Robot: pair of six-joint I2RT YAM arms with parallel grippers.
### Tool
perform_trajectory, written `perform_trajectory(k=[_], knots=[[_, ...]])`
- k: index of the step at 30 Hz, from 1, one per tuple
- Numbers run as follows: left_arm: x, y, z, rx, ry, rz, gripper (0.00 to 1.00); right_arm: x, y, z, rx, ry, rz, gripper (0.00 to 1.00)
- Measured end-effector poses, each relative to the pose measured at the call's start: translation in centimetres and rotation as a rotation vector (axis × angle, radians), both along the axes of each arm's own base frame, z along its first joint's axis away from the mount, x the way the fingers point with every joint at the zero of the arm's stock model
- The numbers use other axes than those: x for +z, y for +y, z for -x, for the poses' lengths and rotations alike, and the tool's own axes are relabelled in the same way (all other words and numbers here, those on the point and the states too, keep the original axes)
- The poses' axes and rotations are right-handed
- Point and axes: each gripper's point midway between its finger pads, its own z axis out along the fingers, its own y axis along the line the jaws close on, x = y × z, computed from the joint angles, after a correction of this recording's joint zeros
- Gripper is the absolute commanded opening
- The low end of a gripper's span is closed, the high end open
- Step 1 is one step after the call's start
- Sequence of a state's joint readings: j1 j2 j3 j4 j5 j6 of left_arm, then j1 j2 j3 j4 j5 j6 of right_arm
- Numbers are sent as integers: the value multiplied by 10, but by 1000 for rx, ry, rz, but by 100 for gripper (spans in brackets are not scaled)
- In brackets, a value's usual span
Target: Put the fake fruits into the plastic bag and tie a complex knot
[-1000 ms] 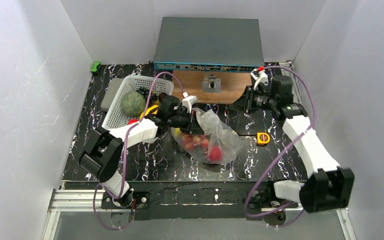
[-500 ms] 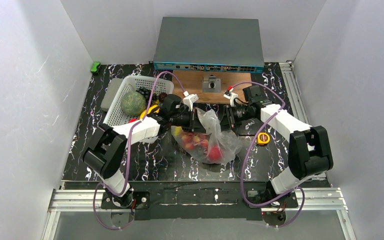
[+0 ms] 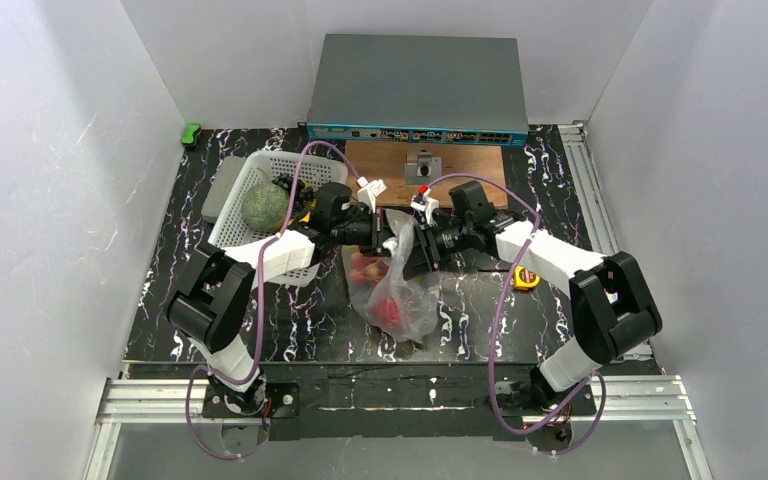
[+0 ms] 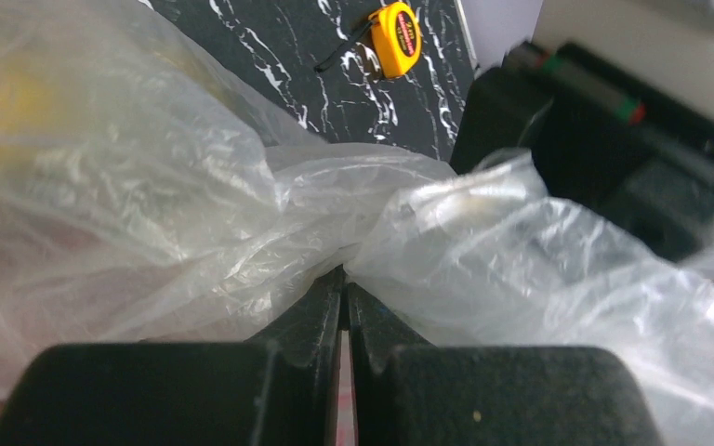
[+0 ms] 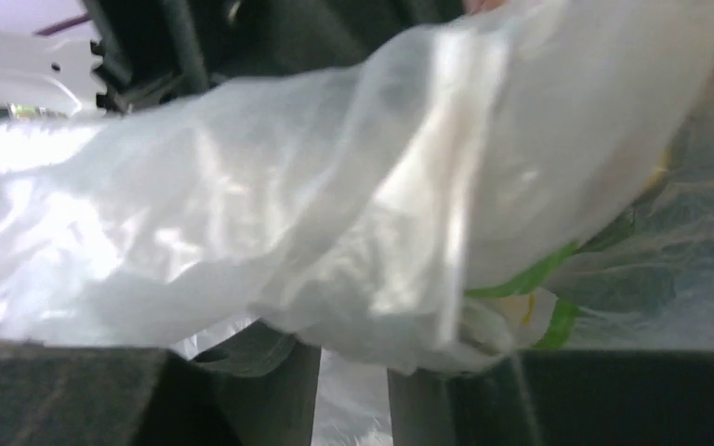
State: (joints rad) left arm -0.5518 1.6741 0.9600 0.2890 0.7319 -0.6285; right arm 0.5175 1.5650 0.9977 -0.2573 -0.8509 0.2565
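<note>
Plastic fruits [image 3: 388, 308], glossy red and yellow, sit in the thin clear printed bag [image 3: 418, 296] on the tabletop [image 3: 300, 322], left jaws clamped on its gathered neck ready for knotting, right jaws narrowly apart in the film, grip unclear.

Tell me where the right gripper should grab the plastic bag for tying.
Probably the loose gathered top of the bag, right beside the left gripper's pinch, coming in from the right; the fruits weigh the bottom down.
</note>
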Motion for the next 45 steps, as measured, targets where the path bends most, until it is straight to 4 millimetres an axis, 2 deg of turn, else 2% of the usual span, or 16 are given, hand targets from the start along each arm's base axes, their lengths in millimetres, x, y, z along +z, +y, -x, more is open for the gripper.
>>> perform_trajectory(k=[3,7,11,14,18,20,22,29,32,41,45], knots=[[2,4,4,-22,34,29,0,3,1,9,21,-3,-11,53],[-2,9,16,-48,80,48,0,13,-29,-4,-29,-40,-18,56],[-2,10,25,-74,103,62,0,26,-56,-7,-67,-89,-11,43],[1,9,26,-88,96,77,0,33,-59,-7,-71,-123,-18,37],[3,8,28,-99,97,87,0,28,-55,-18,-104,-117,-8,36],[4,8,28,-100,99,88,0,17,-52,-29,-135,-94,10,37],[4,8,29,-102,100,88,0,12,-50,-33,-146,-81,18,37],[4,8,29,-102,100,89,0,3,-41,-44,-164,-98,27,45],[4,8,29,-104,103,90,0,1,-31,-39,-132,-106,23,51],[12,6,33,-136,107,127,0,3,0,-1,12,-94,-3,62],[24,3,38,-186,95,176,0,5,10,-1,21,-63,-13,68]])
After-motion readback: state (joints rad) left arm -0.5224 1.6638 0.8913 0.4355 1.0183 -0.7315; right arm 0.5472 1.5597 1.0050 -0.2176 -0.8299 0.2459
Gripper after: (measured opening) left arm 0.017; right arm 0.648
